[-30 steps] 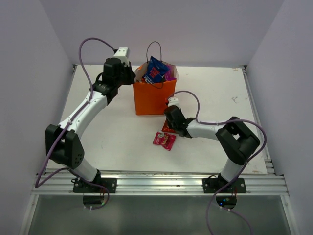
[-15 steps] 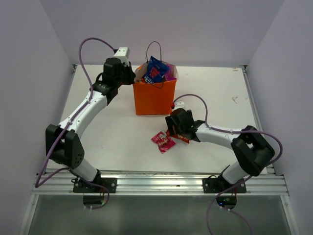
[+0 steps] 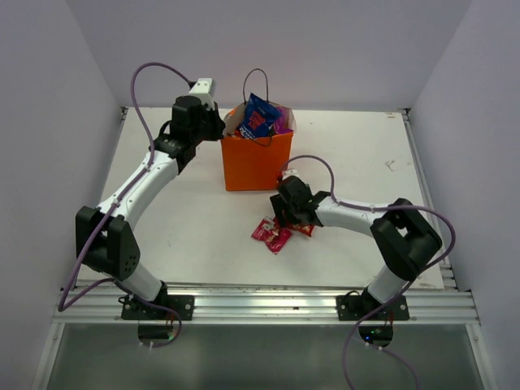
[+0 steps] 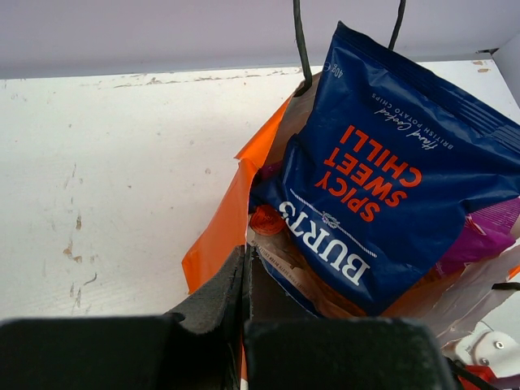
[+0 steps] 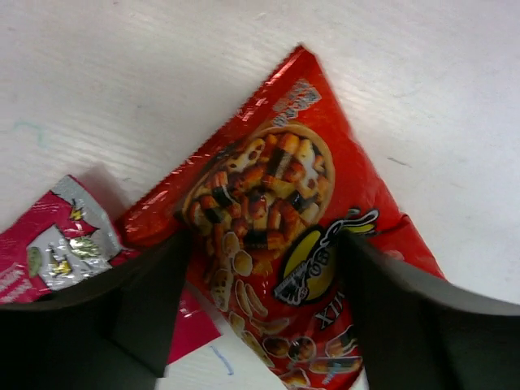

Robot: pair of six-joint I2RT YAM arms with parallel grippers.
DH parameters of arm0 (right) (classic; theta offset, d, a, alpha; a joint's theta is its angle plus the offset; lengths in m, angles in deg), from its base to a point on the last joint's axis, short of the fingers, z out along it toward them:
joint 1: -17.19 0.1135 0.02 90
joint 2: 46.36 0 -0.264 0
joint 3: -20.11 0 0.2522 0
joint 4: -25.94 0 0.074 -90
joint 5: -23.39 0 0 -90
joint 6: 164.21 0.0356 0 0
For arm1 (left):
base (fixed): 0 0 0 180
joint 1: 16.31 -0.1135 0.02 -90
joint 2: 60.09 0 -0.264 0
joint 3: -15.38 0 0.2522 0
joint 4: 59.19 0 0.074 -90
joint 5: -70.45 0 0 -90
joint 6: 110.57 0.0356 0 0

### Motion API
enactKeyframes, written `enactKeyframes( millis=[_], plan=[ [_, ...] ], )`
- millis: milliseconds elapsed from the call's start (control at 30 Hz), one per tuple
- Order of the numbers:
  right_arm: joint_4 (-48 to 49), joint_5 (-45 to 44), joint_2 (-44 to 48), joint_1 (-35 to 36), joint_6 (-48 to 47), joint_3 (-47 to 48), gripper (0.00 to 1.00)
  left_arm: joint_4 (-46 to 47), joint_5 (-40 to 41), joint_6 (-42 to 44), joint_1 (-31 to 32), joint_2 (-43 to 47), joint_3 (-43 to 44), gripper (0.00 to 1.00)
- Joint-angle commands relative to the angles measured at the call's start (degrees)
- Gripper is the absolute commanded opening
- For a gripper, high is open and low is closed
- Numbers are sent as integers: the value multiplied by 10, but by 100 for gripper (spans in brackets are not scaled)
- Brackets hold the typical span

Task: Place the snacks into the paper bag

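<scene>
Turned a bit since a second ago: small pink packet (image 3: 270, 235), crinkly foil with a silver patch, lying flat on the scuffed white table (image 3: 179, 211). Spread wide since then, too: right gripper (image 5: 264, 244), black fingers standing open on both sides of the red-yellow packet (image 5: 276, 203), not pinching it. Glossy and triangular in the wrist view, with one edge lying over the pink packet. Further back, upright orange paper bag (image 3: 256, 158), matte, with thin black loop handles. Sticking out of its mouth, shiny blue bag (image 4: 382, 179), with a purple bag (image 4: 487, 231) beneath. Closed flat on the bag's creased orange rim: left gripper (image 4: 246, 272).
</scene>
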Motion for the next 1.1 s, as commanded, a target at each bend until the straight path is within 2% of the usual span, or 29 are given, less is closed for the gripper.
enactKeyframes(
  millis=[0,33,100,133,267,333,367,467,533,633,733,900,1067],
  plan=[
    [-76,76,-73,1,26,6,68,31,6,9,-3,18,22,0],
    [-79,70,-78,1,28,14,52,31,6,9,-3,18,23,0],
    [-82,57,-78,1,33,15,13,31,6,10,-3,17,26,0],
    [-90,46,-63,1,35,14,2,31,6,12,-3,17,27,0],
    [-131,-10,21,1,42,14,0,30,6,15,-3,15,32,0],
    [-187,-66,68,1,36,51,0,30,6,15,-3,14,34,0],
    [-204,-90,120,1,24,72,0,30,6,15,-3,13,34,0],
    [-242,-187,172,-2,-28,193,0,30,6,15,-3,15,34,0],
    [-235,-222,165,-11,-63,309,0,30,6,16,-3,17,34,0],
    [-167,-230,120,-27,-125,435,0,30,6,15,-3,18,33,0],
    [-96,-167,41,-50,-156,533,0,31,6,14,-3,19,28,0],
    [-106,-44,-119,-68,-126,748,0,37,6,6,-3,19,26,0],
    [-151,9,-236,-69,-85,845,0,36,6,8,-3,22,24,0]
  ],
)
